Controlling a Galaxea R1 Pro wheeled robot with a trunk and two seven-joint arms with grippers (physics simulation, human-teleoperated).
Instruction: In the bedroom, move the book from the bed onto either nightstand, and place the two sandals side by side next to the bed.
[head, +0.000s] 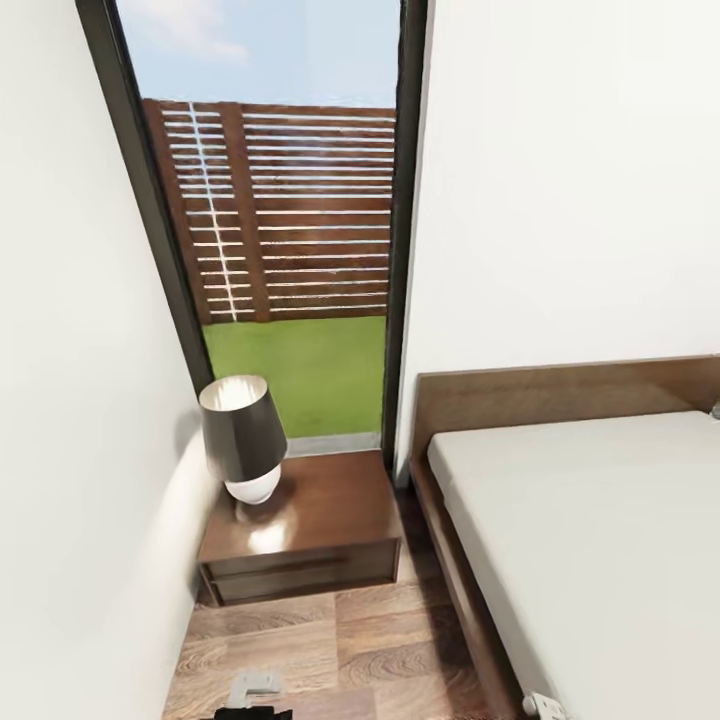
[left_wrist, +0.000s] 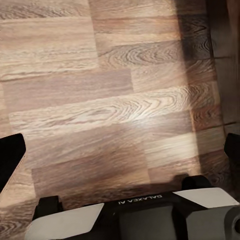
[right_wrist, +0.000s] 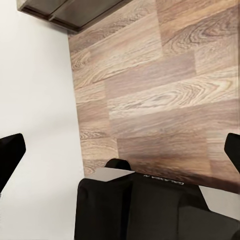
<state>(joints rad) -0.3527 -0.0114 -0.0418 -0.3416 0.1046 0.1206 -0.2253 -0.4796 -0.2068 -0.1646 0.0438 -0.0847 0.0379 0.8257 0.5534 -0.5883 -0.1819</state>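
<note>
The bed (head: 600, 540), with a light-grey mattress and a dark-brown frame and headboard, takes up the right of the head view. A dark-brown nightstand (head: 320, 510) with a glossy top stands left of it, under the window. Its lower edge (right_wrist: 70, 12) also appears in the right wrist view. The book and the two sandals are out of view. My left gripper (left_wrist: 120, 150) is open over bare wood-plank floor. My right gripper (right_wrist: 120, 152) is open too, above the floor beside a white wall, with nothing between its fingers.
A table lamp (head: 243, 435) with a dark shade stands on the nightstand's left half. A tall dark-framed window (head: 290, 220) lies behind it. A white wall (head: 70, 400) closes the left side. A narrow strip of floor (head: 330, 640) runs between wall and bed.
</note>
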